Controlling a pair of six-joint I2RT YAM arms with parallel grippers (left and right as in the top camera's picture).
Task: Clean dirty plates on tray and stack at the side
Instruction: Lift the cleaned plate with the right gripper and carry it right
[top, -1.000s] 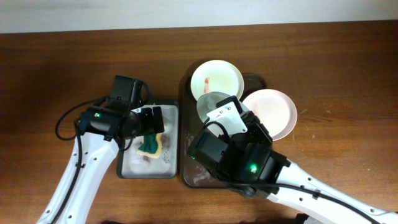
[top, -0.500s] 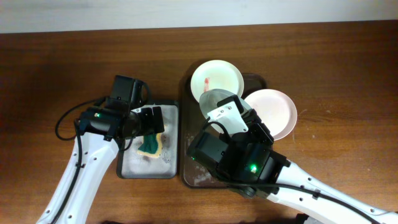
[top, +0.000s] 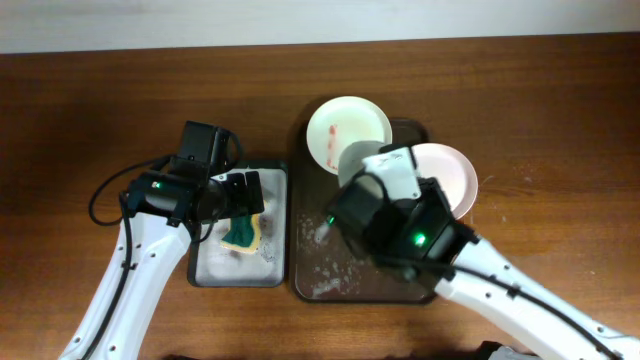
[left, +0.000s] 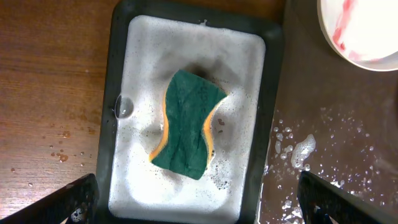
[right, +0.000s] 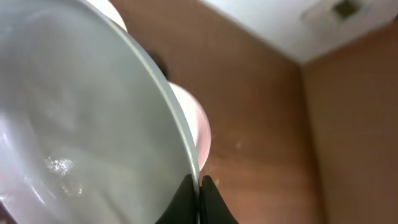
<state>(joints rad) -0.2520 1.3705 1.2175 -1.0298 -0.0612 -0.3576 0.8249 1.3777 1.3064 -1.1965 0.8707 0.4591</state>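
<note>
My right gripper (right: 199, 186) is shut on the rim of a pale white plate (right: 81, 124) and holds it tilted above the dark brown tray (top: 320, 270). In the overhead view this plate (top: 360, 158) is partly hidden under the right wrist. A plate with red smears (top: 348, 130) sits at the tray's far end and also shows in the left wrist view (left: 367, 31). A pink-tinted plate (top: 448, 175) lies at the tray's right edge and shows behind the held plate (right: 198, 127). My left gripper (left: 199, 205) is open and empty above the sponge tray (left: 112, 93).
A green and yellow sponge (left: 186, 124) lies in the black-rimmed sponge tray (top: 215, 270), left of the brown tray. Foam and water drops lie on the brown tray's floor (left: 329, 124). Bare wooden table (top: 560, 110) surrounds both trays.
My right arm has moved right and away from the front with the plate in its grip, uncovering the tray's wet left part. The left arm has not moved.
</note>
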